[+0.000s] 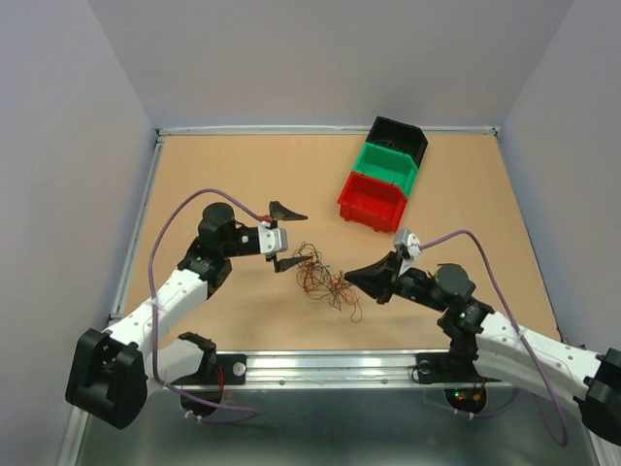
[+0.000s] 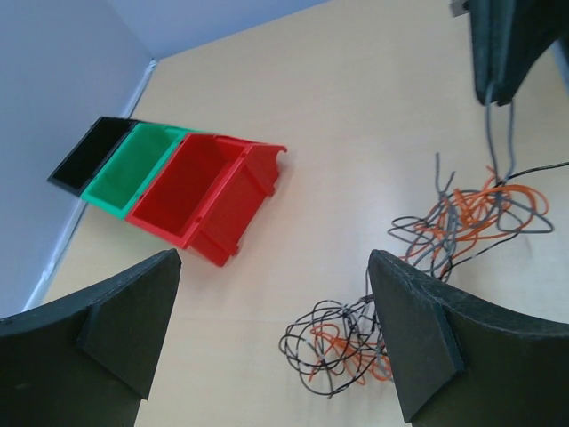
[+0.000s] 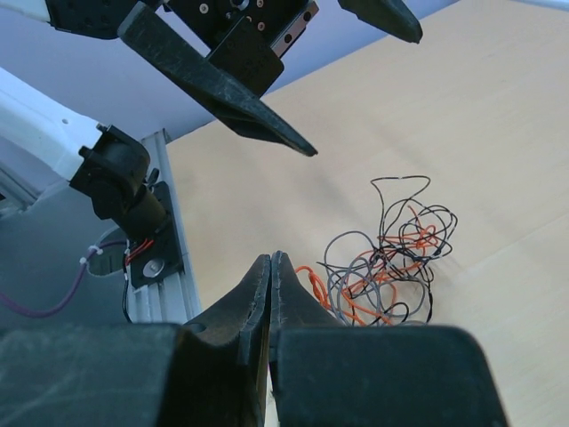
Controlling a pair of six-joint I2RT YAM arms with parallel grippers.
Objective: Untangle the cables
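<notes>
While the right gripper pinches shut on the thin curly orange, black and grey wires, their tangle stretches toward the wide-open left gripper nearby.

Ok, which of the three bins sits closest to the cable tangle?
The red bin, at the near end of the row. The green bin and then the black bin lie farther back from the cables.
</notes>
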